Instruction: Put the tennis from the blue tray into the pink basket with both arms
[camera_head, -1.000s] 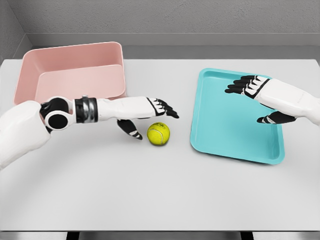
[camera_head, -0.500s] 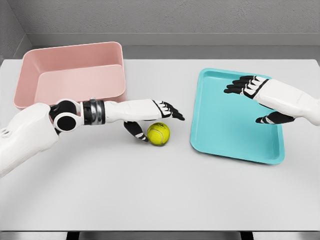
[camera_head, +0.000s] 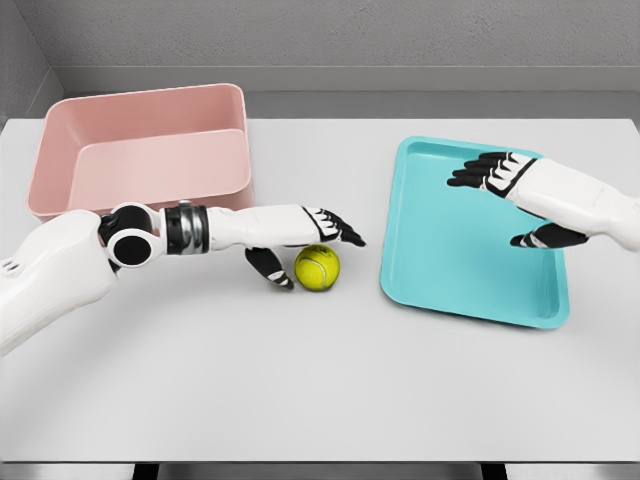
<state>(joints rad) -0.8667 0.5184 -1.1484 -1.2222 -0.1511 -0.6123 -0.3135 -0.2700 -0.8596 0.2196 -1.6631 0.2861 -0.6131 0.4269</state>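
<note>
The yellow-green tennis ball (camera_head: 317, 268) lies on the white table between the pink basket (camera_head: 70, 130) and the blue tray (camera_head: 440, 285). My left hand (camera_head: 305, 252) reaches over it from the left, fingers stretched above the ball and thumb low at its left side, open around it without a closed grasp. My right hand (camera_head: 495, 200) hovers open above the blue tray, holding nothing. Nothing lies in the tray.
The pink basket stands at the back left of the table (camera_head: 320, 390), its front wall just behind my left forearm. A grey wall runs along the back. The table's front edge is near the bottom of the view.
My left arm has pushed forward to the right and lowered, bringing the thumb up against the ball's left side. The ball and the right hand have barely moved.
</note>
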